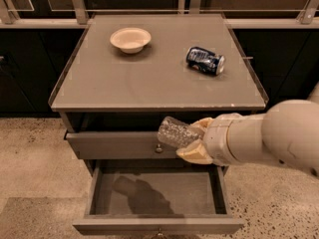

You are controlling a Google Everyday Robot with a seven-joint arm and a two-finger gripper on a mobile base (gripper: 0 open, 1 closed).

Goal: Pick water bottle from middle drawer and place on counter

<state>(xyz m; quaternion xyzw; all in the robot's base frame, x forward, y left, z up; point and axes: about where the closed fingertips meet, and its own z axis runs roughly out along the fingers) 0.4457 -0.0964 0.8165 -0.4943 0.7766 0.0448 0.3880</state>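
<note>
The water bottle (174,132), clear and crinkled, lies held in my gripper (195,139), which is shut on it with cream fingers (192,153) above and below its right end. Bottle and gripper hover in front of the closed top drawer, just below the counter's (149,78) front edge and above the middle drawer (154,195). The middle drawer is pulled open and its grey floor is bare. My white arm (264,136) reaches in from the right.
A cream bowl (130,39) sits at the counter's back left. A dark blue dented soda can (205,60) lies on its side at the back right. The closed top drawer has a small round knob (158,149). Speckled floor surrounds the cabinet.
</note>
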